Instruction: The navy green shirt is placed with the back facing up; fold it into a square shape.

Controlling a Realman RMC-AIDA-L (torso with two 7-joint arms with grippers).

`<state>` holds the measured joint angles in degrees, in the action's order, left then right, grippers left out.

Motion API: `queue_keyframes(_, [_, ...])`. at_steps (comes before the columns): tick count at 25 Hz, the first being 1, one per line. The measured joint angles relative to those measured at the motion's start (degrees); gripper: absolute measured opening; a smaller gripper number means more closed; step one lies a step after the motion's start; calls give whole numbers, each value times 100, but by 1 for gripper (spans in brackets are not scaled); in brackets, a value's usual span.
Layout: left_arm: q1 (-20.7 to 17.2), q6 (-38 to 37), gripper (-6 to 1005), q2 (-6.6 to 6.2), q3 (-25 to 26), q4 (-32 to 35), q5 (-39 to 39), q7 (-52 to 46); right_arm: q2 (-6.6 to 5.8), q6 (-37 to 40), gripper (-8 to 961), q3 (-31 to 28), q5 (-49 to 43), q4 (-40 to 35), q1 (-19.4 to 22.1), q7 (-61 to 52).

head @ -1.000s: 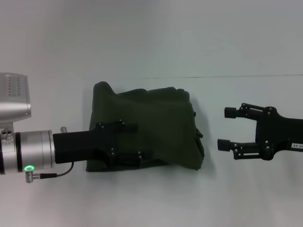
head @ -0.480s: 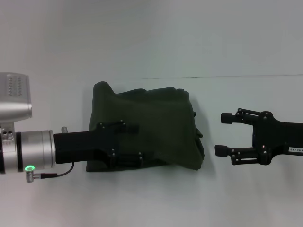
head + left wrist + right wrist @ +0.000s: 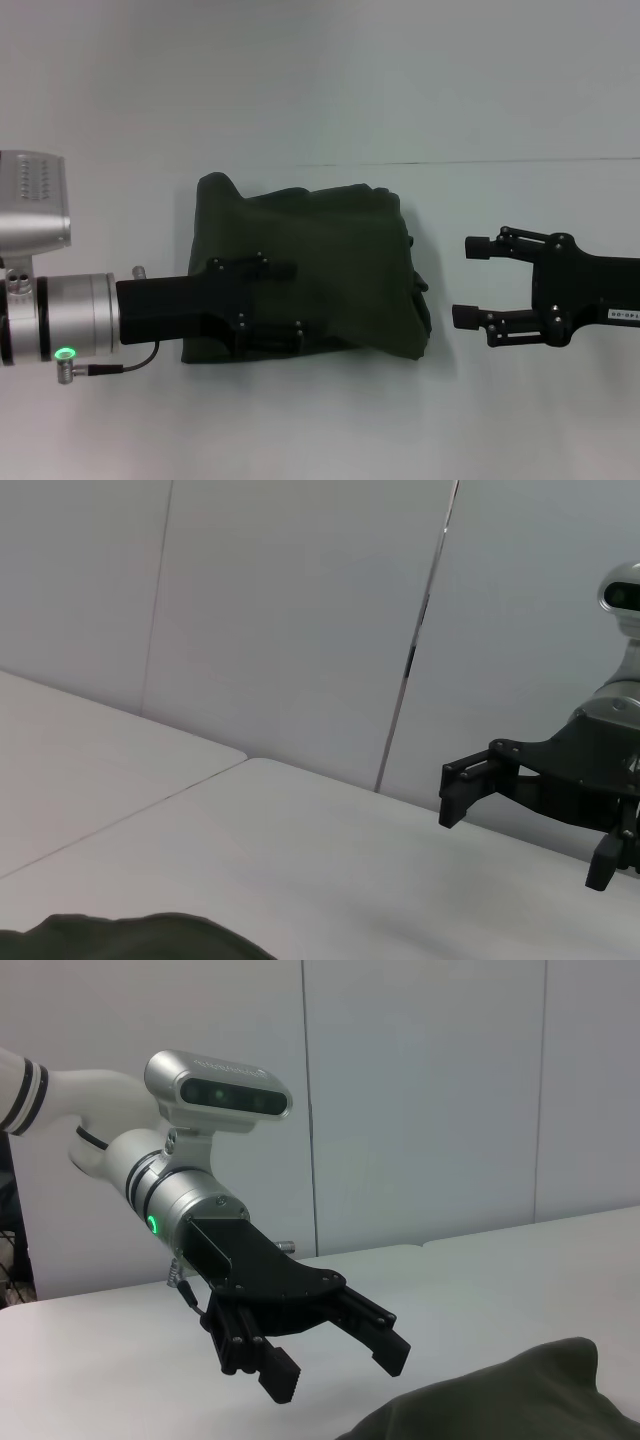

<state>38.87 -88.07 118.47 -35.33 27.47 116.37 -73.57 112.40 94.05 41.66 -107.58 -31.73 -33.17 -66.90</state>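
Two pincers: both in play, one on each side of the shirt (image 3: 305, 270), which lies bunched on the white table (image 3: 320, 100), nowhere near square yet.

Head view, left pincer (image 3: 278, 300): over the shirt's near-left part, fingers spread wide, one up near the middle of the cloth, one just inside the near hem. Whether they touch the fabric or hover, this angle won't say.

Head view, right pincer (image 3: 470, 280): off the cloth, a short gap from the rumpled right edge, fingers wide apart and pointing at it.

Step, as I read it: a fresh grab to tidy the bundle. Best bet is for each pincer to pinch an edge through all layers, then lift and lay together, so the soft knit doesn't drag or slump.

Left wrist view: only a dark sliver of shirt (image 3: 140, 938) close under the camera; across the table the right pincer (image 3: 525, 825) shows wide, its far finger cut by the frame.

Right wrist view: left pincer (image 3: 340, 1360) plainly wide and in the air above the shirt (image 3: 500, 1400).

Hidden: sleeves, collar and neck tag don't show, so I cannot tell which way the shirt lies or how many folds are in. Left pincer's body covers the cloth beneath it.
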Motion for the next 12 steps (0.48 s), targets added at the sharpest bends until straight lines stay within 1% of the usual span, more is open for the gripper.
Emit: queue_keyframes(12, [-2, 0, 950, 0, 0, 13, 0, -12, 9, -27, 945, 0, -6, 0, -23, 11])
